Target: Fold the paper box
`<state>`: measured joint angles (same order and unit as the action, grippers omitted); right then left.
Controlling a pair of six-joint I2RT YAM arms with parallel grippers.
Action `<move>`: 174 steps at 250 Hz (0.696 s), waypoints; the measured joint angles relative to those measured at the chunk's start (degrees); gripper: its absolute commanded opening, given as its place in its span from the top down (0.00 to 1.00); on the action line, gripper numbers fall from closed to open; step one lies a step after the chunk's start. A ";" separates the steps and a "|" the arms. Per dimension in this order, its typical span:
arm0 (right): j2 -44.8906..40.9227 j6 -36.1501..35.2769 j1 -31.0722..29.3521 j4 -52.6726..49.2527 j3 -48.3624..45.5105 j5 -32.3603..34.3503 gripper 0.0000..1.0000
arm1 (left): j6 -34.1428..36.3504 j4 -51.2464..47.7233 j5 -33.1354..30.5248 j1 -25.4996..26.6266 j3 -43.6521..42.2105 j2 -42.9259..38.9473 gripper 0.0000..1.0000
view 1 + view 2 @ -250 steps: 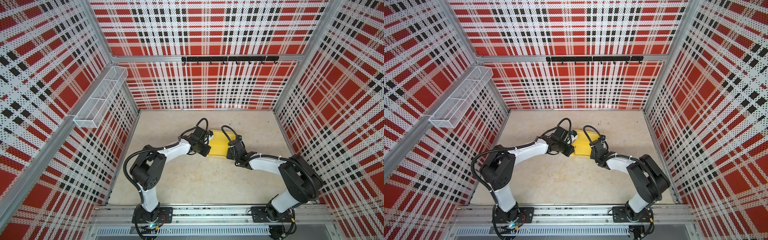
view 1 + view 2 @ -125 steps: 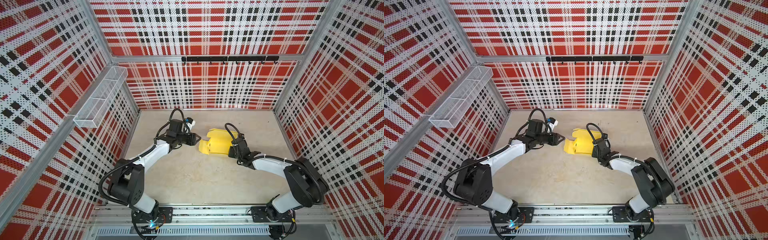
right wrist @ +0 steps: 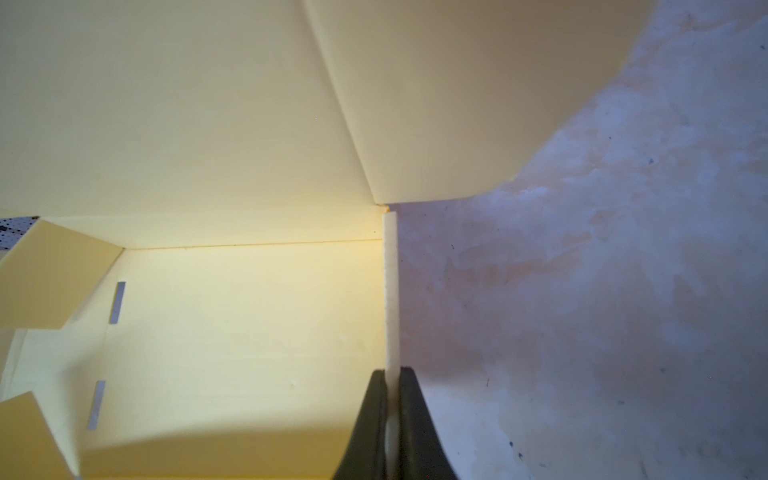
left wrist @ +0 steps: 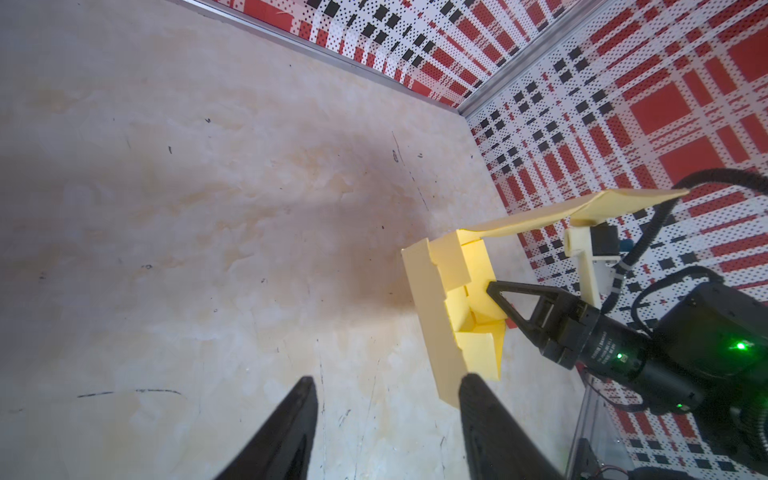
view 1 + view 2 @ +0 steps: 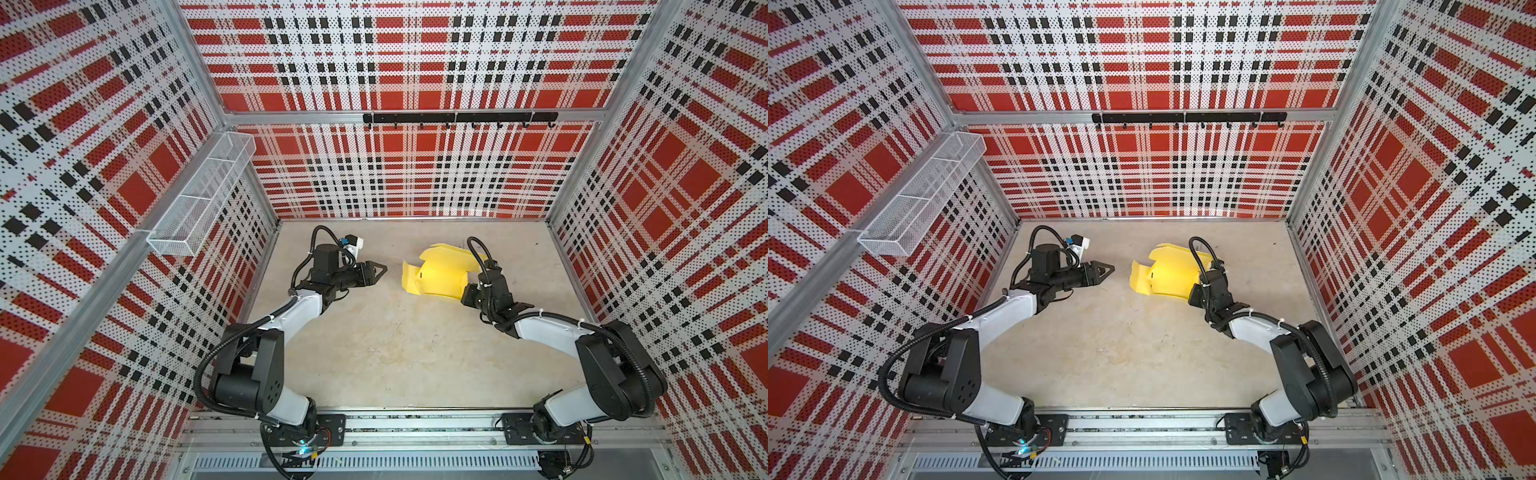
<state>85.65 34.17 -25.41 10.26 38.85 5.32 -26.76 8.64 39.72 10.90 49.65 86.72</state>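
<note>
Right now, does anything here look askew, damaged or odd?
Nothing spilled or torn. The pale yellow card box is only half folded and sits tipped rather than flat, its lid flap sticking out loose, with the right gripper shut on one wall edge. The left gripper is open, clear of it.

Seen from above, two robot arms reach over a beige desk (image 5: 1121, 357) walled in red plaid. The right end effector (image 5: 1194, 289) meets a half-folded yellow paper box (image 5: 1165, 276). The left end effector (image 5: 1108, 268) points toward it, near but apart.
</note>
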 measured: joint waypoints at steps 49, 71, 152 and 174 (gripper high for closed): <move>-0.02 -1.22 -0.02 7.78 -0.44 -5.14 0.90 | -6.73 9.16 4.00 -0.26 -1.86 0.00 0.45; -0.02 -1.40 -0.02 10.29 -0.50 -6.75 0.90 | -8.87 11.65 5.14 -0.26 -1.95 0.00 0.48; 1.88 -0.20 -0.02 15.76 -0.50 -10.54 0.90 | -12.09 17.14 8.11 -0.52 -3.23 0.00 0.57; 2.40 -0.11 -0.02 15.96 -0.50 -10.97 0.90 | -12.63 18.10 8.44 -0.46 -3.23 0.00 0.58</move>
<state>88.05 34.06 -25.43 26.22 38.35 -5.65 -39.40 26.74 48.16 10.44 46.41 86.72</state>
